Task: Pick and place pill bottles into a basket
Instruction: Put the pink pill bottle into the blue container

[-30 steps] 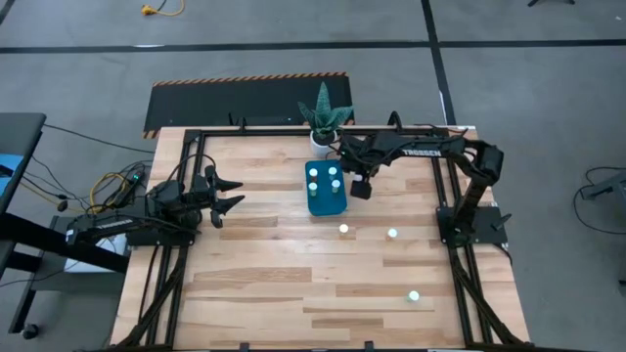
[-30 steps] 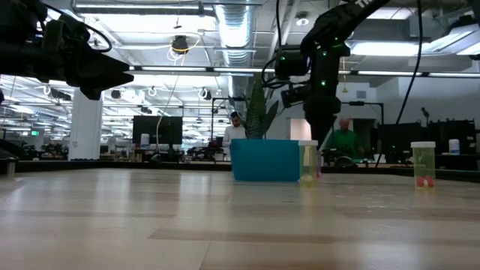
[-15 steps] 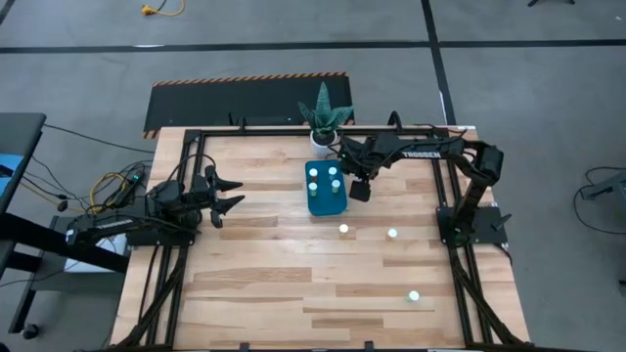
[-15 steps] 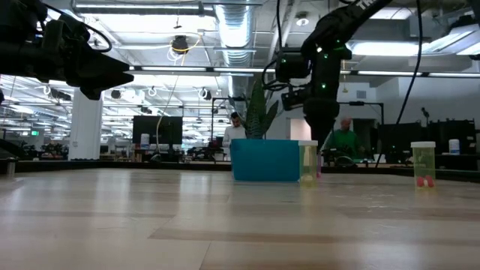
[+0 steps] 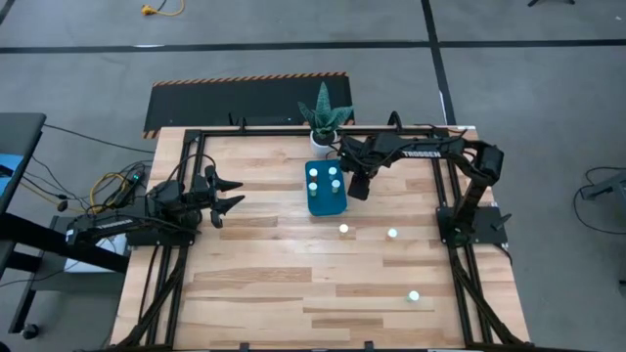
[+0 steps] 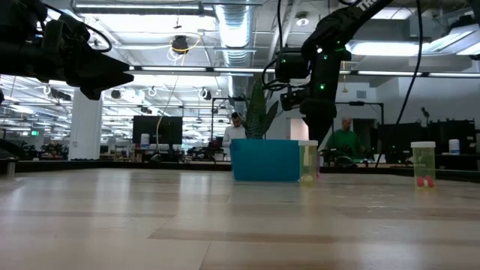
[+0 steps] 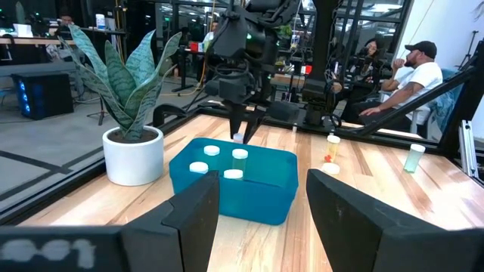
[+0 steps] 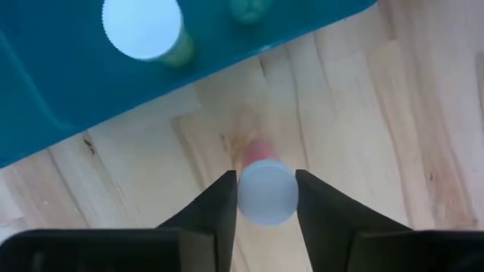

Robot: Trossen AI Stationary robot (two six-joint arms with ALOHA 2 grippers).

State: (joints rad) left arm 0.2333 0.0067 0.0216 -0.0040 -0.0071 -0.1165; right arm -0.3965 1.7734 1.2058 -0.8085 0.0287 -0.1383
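Observation:
The teal basket point(image 5: 327, 198) stands in the middle of the table with several white-capped pill bottles point(image 7: 233, 174) upright in it. My right gripper point(image 8: 266, 198) hangs just right of the basket, pointing down, shut on one more pill bottle point(image 8: 266, 193) that stands on the wood. Three other pill bottles point(image 5: 343, 229) point(image 5: 392, 233) point(image 5: 414, 294) stand loose on the table nearer the front. My left gripper point(image 5: 230, 194) waits open at the table's left side, above the surface. My right gripper pinches the round white cap point(image 8: 266, 195) of the pill bottle between its two fingers point(image 8: 221, 202), which come from above and point down. The bottle stands upright with its base on the table, close beside the basket's right wall.
A white pot with a spiky green plant point(image 5: 324, 132) stands just beyond the basket's far end. Black frame rails point(image 5: 440, 196) run along the table's sides. People sit in the room behind the table point(image 7: 412, 72).
My right gripper's fingers have drawn together on the bottle's cap beside the basket, while the gripper has stayed almost where it was. The bottle has not left the table.

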